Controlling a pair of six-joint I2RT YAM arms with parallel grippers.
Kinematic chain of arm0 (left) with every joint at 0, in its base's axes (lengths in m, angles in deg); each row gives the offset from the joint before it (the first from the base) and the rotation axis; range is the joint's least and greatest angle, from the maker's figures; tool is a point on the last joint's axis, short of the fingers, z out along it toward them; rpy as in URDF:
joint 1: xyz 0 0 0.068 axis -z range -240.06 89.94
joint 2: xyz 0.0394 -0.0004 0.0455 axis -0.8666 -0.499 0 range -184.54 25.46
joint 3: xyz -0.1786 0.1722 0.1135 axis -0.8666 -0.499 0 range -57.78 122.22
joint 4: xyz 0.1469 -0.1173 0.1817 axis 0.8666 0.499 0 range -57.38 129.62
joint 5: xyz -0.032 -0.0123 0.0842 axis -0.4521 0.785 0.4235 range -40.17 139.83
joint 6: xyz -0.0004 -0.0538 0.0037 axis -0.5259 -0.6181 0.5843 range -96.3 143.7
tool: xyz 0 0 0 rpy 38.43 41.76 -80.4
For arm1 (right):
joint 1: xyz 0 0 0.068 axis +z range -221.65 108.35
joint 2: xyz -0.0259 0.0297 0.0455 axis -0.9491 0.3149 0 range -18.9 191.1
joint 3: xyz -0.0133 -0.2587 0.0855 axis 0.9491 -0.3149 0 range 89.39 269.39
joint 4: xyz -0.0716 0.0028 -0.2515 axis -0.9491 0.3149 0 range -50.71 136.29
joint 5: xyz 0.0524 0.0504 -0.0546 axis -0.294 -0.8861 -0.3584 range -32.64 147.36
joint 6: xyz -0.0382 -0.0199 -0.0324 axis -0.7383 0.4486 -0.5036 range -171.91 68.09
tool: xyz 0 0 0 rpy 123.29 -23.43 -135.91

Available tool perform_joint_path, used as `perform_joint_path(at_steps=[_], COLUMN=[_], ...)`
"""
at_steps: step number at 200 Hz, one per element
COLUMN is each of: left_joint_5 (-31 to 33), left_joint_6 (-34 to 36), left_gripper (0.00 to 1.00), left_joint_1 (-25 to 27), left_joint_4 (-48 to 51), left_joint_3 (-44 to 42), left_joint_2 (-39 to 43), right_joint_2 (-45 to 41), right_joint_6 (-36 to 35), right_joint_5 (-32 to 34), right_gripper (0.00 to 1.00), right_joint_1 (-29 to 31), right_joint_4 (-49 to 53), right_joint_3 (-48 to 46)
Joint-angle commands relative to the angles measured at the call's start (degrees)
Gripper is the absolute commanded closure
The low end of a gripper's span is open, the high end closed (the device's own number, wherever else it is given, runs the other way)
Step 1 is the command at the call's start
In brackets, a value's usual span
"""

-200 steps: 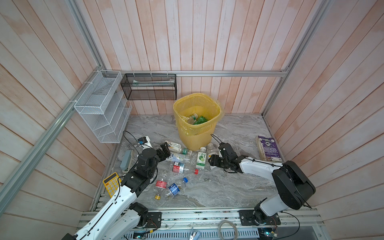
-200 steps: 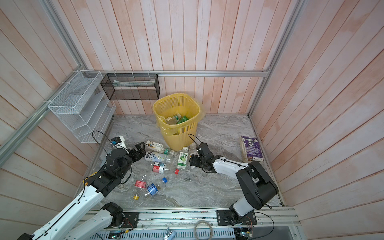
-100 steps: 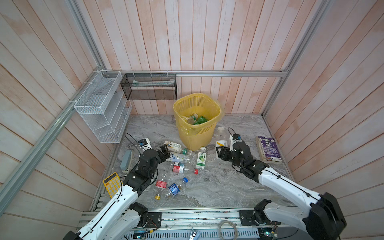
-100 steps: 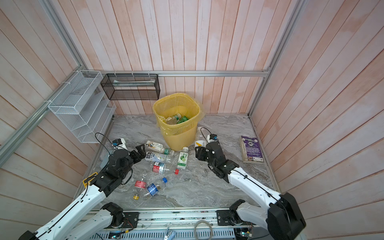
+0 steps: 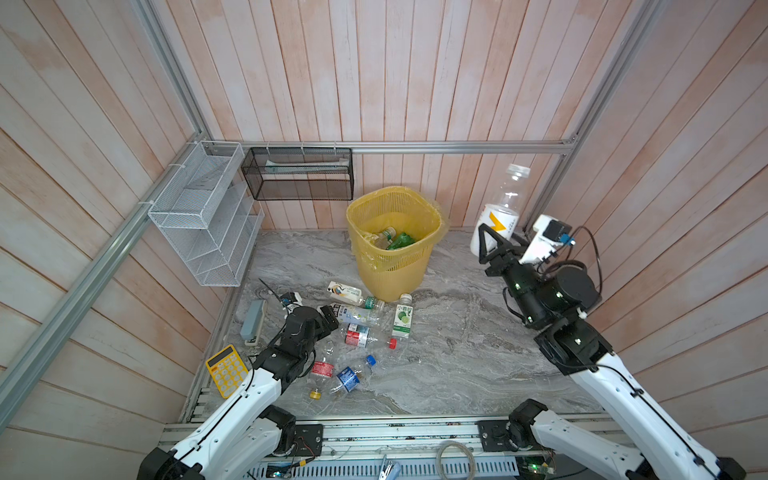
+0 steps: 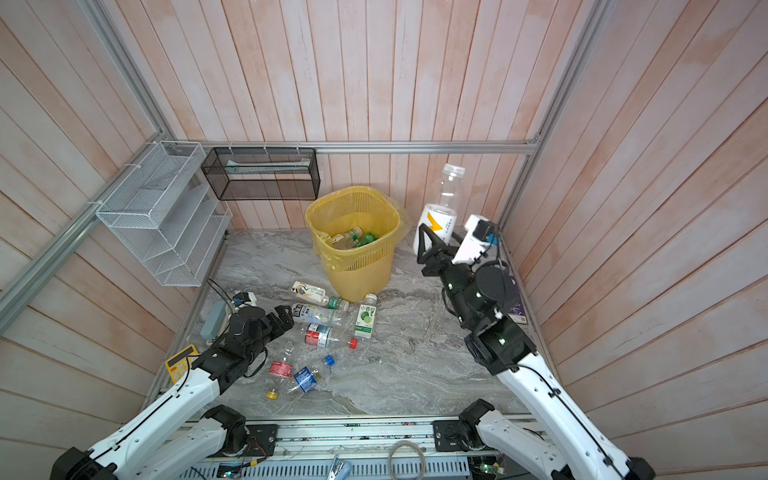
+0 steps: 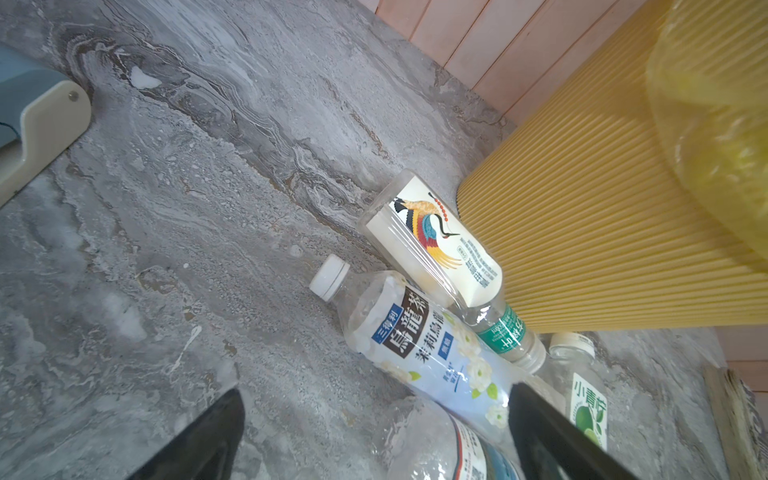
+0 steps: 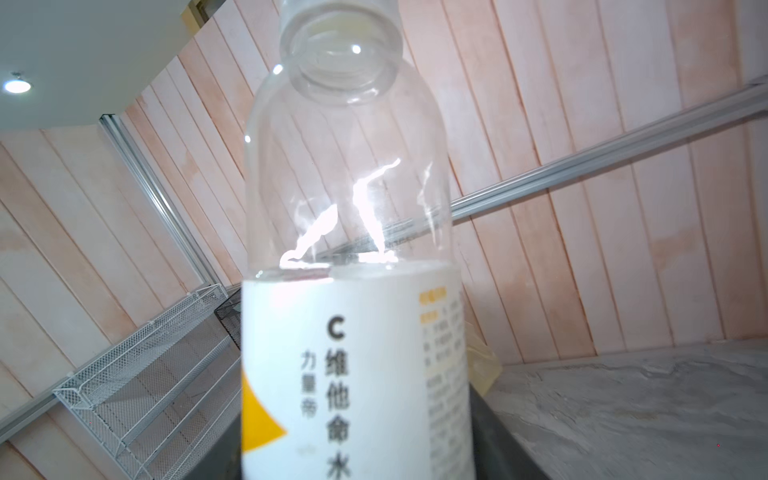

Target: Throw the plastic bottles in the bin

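Note:
My right gripper (image 5: 496, 241) (image 6: 434, 237) (image 8: 357, 449) is shut on a clear bottle with a white and yellow label (image 5: 498, 212) (image 6: 441, 210) (image 8: 353, 291). It holds the bottle upright in the air, to the right of the yellow bin (image 5: 395, 274) (image 6: 357, 270) and higher than its rim. The bin has bottles (image 5: 395, 239) inside. More plastic bottles lie on the floor in front of it: a crane-label one (image 5: 349, 293) (image 7: 440, 245), a blue-label tea one (image 5: 353, 313) (image 7: 424, 336), a lime-label one (image 5: 403, 320). My left gripper (image 5: 328, 319) (image 6: 286, 319) (image 7: 374, 399) is open, low beside the tea bottle.
A yellow calculator (image 5: 227, 370) and a grey-blue device (image 5: 253, 322) lie by the left wall. A white wire rack (image 5: 203, 216) and a black mesh basket (image 5: 297, 174) hang on the walls. A purple book (image 6: 519, 309) lies behind my right arm.
My right arm has lifted the white-label bottle off the floor, up and to the right of the bin. The left arm has barely moved.

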Motion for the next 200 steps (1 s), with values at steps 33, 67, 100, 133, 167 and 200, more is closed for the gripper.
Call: perform_joint_path(at_steps=[33, 67, 100, 133, 167, 200], left_joint_5=[-1.7, -1.1, -0.7, -0.2, -1.0, -0.5], left_joint_6=[-0.4, 0.9, 1.3, 1.5, 2.2, 3.1], left_gripper=[0.00, 0.00, 0.00, 0.00, 0.00, 0.00], left_joint_1=[-0.3, -0.3, -0.3, -0.3, -0.3, -0.2], left_joint_4=[2.5, 3.3, 3.6, 3.2, 3.5, 4.3], left_joint_3=[0.7, 1.3, 1.7, 2.0, 2.6, 2.8], left_joint_2=[0.4, 1.8, 2.1, 2.1, 1.7, 2.1], right_joint_2=[31.3, 32.1, 27.5, 22.5, 19.2, 14.1], right_joint_6=[-2.0, -4.0, -5.4, -6.1, -4.4, 1.7], right_joint_5=[-11.1, -6.8, -2.8, -0.3, 0.0, 0.9], right_gripper=[0.28, 0.09, 0.07, 0.06, 0.05, 0.05], right_joint_1=[0.1, -0.1, -0.5, -1.2, -2.3, -3.2], right_joint_4=[13.4, 13.9, 14.3, 12.1, 10.9, 9.1], right_joint_3=[25.5, 29.4, 28.3, 23.4, 15.7, -0.1])
